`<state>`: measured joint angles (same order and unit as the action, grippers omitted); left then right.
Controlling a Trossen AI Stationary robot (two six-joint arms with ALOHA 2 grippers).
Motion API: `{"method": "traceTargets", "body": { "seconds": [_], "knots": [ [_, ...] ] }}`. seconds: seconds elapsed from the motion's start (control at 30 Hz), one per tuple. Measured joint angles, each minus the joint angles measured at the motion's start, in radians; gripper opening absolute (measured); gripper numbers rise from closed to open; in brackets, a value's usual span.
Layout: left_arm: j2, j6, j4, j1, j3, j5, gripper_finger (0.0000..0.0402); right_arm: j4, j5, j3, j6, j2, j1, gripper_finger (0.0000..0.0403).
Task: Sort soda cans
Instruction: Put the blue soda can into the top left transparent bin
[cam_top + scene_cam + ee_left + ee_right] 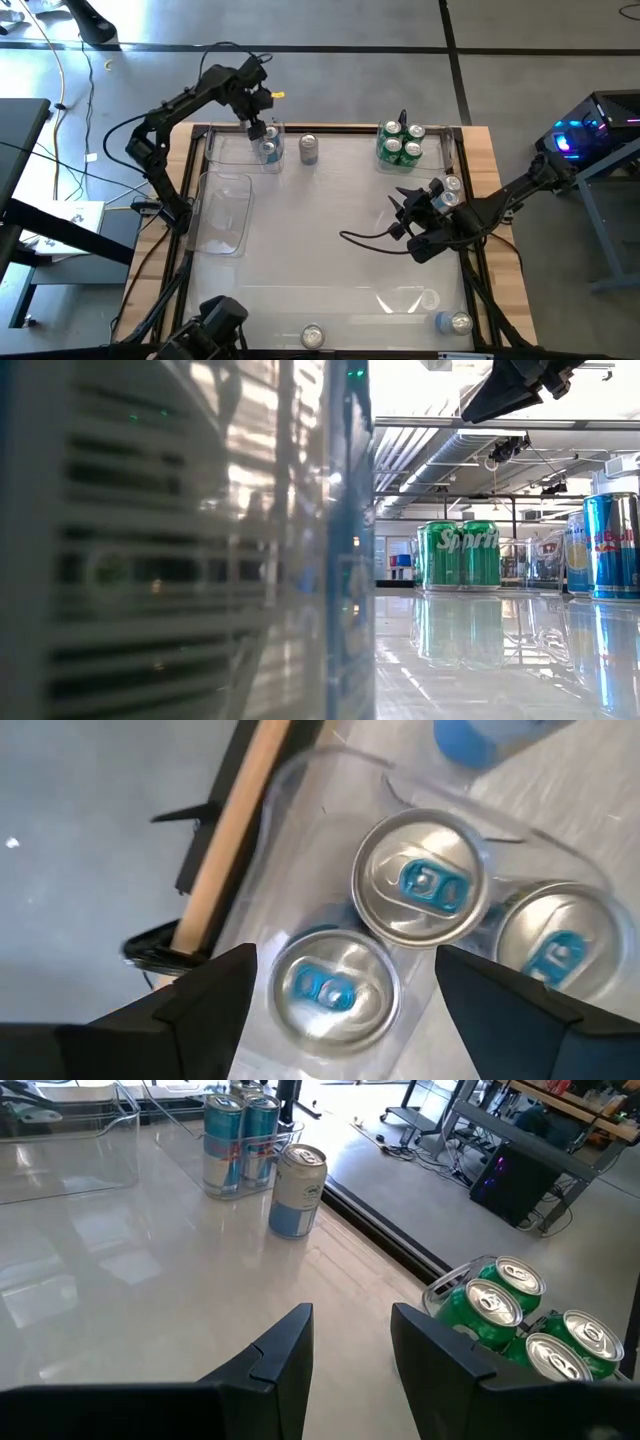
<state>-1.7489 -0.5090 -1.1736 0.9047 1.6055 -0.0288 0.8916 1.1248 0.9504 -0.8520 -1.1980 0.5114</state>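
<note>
the left gripper [340,1010]'s fingers [205,1000] stand released, spread wide above the blue cans [425,885], three silver tops with blue tabs packed upright in a clear tray [232,150]; nothing is between the pads. judging by this, a can is just set down: lift straight up, or a finger may clip a rim and topple the smooth, round cans. beyond them a lone pale-blue can [309,148] stands on the glossy table [320,240]. the right gripper [350,1345], part open and empty, waits near the green cans [520,1320].
</note>
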Motion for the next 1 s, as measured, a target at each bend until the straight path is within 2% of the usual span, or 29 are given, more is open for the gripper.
{"method": "traceTargets", "body": {
  "seconds": [0.13, 0.2, 0.27, 0.4, 0.53, 0.67, 0.8, 1.0],
  "knots": [
    [0.015, -0.018, -0.048, 0.000, 0.090, 0.000, 0.0305, -0.005, 0.002, 0.001, 0.041, 0.000, -0.003, 0.0133],
    [0.052, -0.015, -0.024, -0.003, 0.106, -0.010, 0.0305, -0.010, 0.006, 0.028, 0.091, 0.000, -0.012, 0.0133],
    [0.106, 0.009, 0.019, -0.017, 0.101, -0.042, 0.0305, 0.010, -0.038, 0.082, 0.145, 0.001, -0.040, 0.0134],
    [0.240, 0.085, 0.122, -0.093, 0.028, -0.116, 0.0305, 0.161, -0.284, 0.236, 0.200, 0.001, -0.134, 0.0152],
    [0.376, 0.167, 0.271, -0.230, -0.092, -0.103, 0.0305, 0.408, -0.559, 0.351, 0.176, 0.001, -0.253, 0.0201],
    [0.490, 0.280, 0.453, -0.395, -0.241, -0.032, 0.0305, 0.674, -0.755, 0.382, 0.073, 0.001, -0.356, 0.0258],
    [0.576, 0.326, 0.629, -0.566, -0.393, 0.075, 0.0305, 0.643, -0.907, 0.325, 0.064, 0.036, -0.438, 0.0299],
    [0.634, 0.351, 0.810, -0.778, -0.569, 0.221, 0.0305, 0.676, -0.933, 0.215, 0.048, 0.050, -0.570, 0.0317]
  ]
}}
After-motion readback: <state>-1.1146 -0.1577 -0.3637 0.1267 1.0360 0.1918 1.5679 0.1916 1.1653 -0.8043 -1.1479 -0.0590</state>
